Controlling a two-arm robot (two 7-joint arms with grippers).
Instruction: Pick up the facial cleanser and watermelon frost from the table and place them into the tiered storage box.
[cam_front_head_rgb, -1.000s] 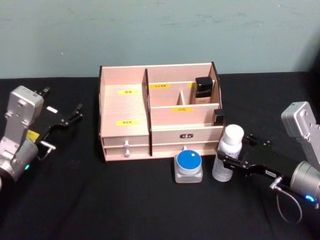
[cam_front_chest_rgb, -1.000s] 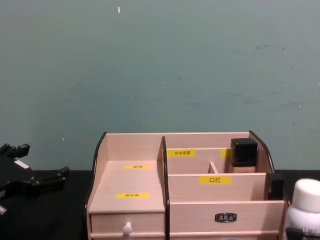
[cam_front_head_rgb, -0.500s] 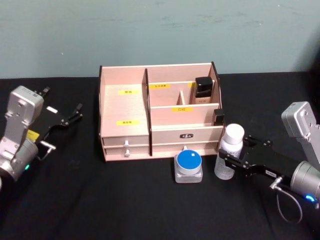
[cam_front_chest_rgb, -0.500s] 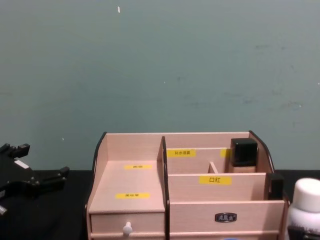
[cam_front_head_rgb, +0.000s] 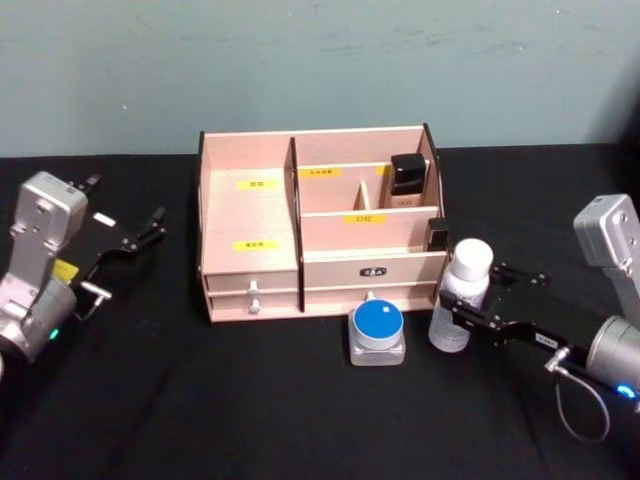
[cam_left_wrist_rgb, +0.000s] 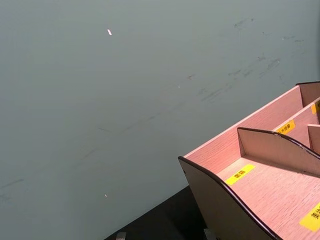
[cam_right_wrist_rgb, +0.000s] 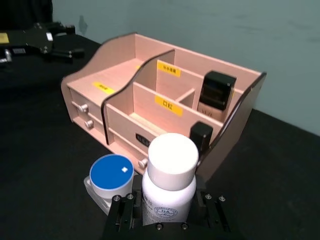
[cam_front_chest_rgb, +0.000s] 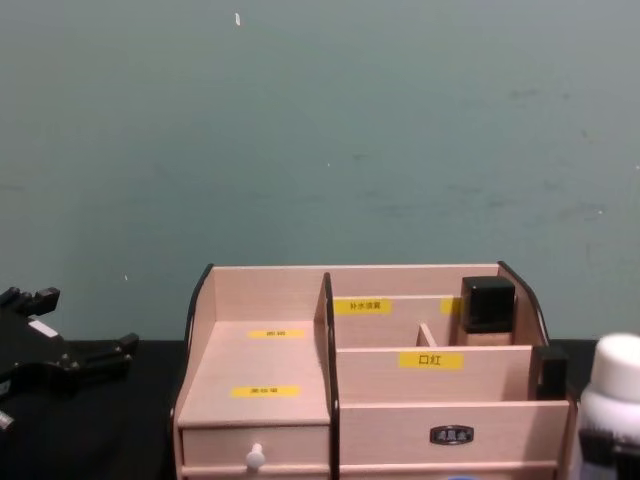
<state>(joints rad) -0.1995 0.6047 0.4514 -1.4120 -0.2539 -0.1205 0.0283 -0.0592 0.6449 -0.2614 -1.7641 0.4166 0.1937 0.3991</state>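
Facial cleanser bottle: translucent body, white cap, upright, just off the front right corner of the tiered storage box. Right gripper clamped round its body. Blue-lidded jar on the black table, just before the drawers.

Box contents: black-capped bottle in the rear right compartment, small black item at front right.

Yellow labels; one reads "口红".

Left gripper: fingers spread, empty, at the table's left.

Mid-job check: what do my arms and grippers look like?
The left arm is boxy and silver-grey, with a yellow sticker and a green light. Its black left gripper carries a white tag. The right arm matches, with a blue light, a looped grey cable, and a white label on the black right gripper.
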